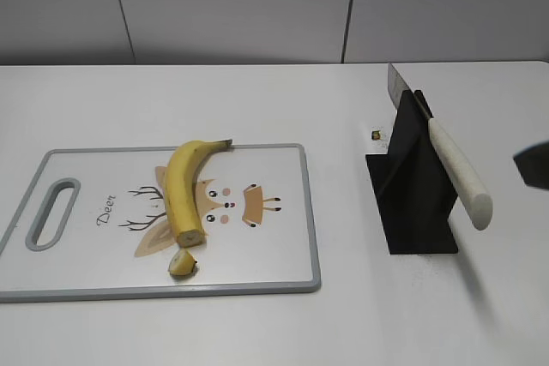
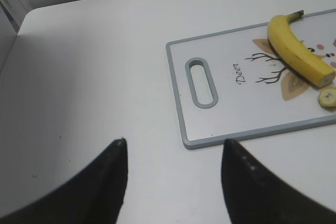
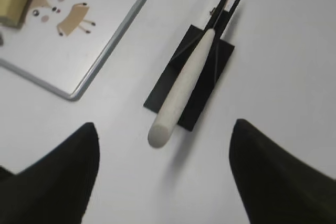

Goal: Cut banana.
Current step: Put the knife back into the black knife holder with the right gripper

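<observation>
The yellow banana [image 1: 183, 188] lies on a white cutting board [image 1: 274, 237] with a deer drawing. Its near end is cut flat, and a small cut slice [image 1: 181, 263] lies just in front of it. The banana [image 2: 296, 51] and slice [image 2: 328, 97] also show in the left wrist view. A knife with a white handle [image 1: 461, 173] rests in a black stand [image 1: 412, 195] to the right of the board. My right gripper [image 3: 164, 129] is open and empty, just behind the handle's end [image 3: 181, 90]. My left gripper [image 2: 173, 142] is open and empty over bare table left of the board.
The board [image 2: 181, 87] has a grey rim and a handle slot [image 2: 201, 82] at its left end. A small dark speck [image 1: 377, 135] lies on the white table beside the stand. A grey wall runs behind the table. Only a dark corner of the right arm [image 1: 533, 165] shows at the exterior view's right edge.
</observation>
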`<act>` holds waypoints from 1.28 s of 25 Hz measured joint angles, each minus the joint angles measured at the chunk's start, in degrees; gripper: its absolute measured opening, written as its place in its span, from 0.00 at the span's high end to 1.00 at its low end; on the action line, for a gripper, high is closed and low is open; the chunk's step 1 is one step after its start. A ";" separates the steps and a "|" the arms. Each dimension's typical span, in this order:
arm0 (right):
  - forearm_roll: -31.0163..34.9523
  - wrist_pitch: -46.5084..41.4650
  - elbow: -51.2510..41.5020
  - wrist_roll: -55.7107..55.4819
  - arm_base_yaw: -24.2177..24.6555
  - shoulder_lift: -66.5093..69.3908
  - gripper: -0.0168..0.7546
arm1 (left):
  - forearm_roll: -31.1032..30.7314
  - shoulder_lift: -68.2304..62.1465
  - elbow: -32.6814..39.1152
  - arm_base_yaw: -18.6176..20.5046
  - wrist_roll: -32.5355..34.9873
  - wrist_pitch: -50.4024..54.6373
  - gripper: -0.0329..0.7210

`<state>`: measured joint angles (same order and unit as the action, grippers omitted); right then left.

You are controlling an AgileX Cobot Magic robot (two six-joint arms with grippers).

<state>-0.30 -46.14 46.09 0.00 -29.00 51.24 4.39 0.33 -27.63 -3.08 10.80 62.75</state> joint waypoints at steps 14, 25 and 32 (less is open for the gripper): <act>1.46 -5.96 -15.97 3.77 0.00 -27.28 0.25 | 0.00 0.00 0.00 0.00 0.00 0.00 0.22; 1.46 -11.85 -16.78 3.26 0.00 -39.18 0.25 | 0.00 0.00 0.00 0.00 0.00 0.00 0.22; 1.41 -13.16 -17.38 3.00 0.00 -43.15 0.25 | 0.00 0.00 0.00 0.00 0.00 0.00 0.22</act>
<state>1.10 -59.30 28.71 3.00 -29.00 8.09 4.39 0.33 -27.63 -3.08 10.80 62.75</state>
